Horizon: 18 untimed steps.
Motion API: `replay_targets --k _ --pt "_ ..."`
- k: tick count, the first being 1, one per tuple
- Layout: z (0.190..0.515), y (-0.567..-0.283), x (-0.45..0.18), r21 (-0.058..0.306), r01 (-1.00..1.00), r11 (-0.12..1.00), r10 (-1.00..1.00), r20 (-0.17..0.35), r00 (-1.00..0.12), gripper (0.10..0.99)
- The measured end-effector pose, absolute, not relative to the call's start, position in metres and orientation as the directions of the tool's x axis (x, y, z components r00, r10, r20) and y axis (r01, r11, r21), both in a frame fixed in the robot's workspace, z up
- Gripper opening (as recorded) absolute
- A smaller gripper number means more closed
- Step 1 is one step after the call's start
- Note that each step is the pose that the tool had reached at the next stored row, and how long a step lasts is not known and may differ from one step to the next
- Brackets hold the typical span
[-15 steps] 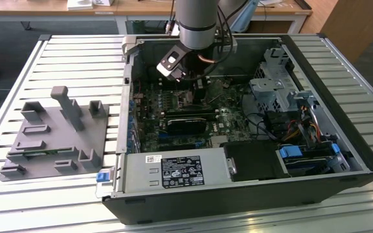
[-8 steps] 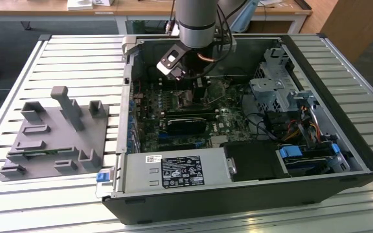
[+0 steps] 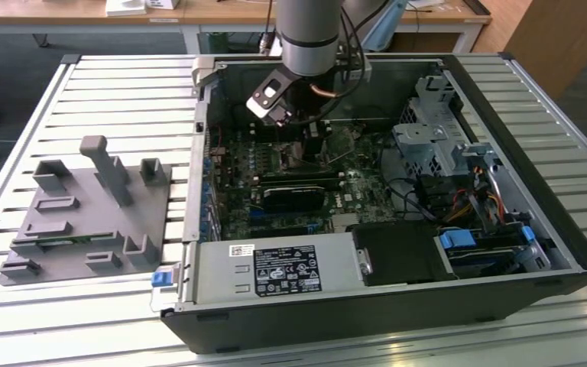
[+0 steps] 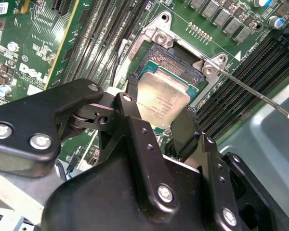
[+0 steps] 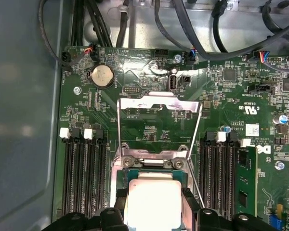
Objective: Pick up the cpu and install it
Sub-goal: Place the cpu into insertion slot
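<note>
cpu [image 4: 163,98] at open socket [image 4: 180,53] on mobo [image 4: 33,57], opposite edges pinched btwn gripper [image 4: 158,109] fingers, so top stays untouched; seated or just above, can't tell. Load plate [image 5: 159,103] & lever [image 4: 250,89] swung back for clearance.

The gripper [image 5: 154,206] holds the cpu [image 5: 154,192] by two opposite edges, just over the open socket [image 5: 154,163]. The metal load plate [image 5: 159,103] is folded open, and memory slots [image 5: 84,178] lie on both sides.
</note>
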<state>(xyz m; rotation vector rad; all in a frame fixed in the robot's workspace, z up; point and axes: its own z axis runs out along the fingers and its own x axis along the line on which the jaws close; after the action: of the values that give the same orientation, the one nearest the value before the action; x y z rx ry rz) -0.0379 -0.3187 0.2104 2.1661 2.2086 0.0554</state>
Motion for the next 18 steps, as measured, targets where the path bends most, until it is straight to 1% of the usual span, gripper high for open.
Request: replay_targets --k 18 --pt "0.2024 -0.3170 -0.0410 0.059 0.998 0.009 1.000 -0.009 -0.008 0.525"
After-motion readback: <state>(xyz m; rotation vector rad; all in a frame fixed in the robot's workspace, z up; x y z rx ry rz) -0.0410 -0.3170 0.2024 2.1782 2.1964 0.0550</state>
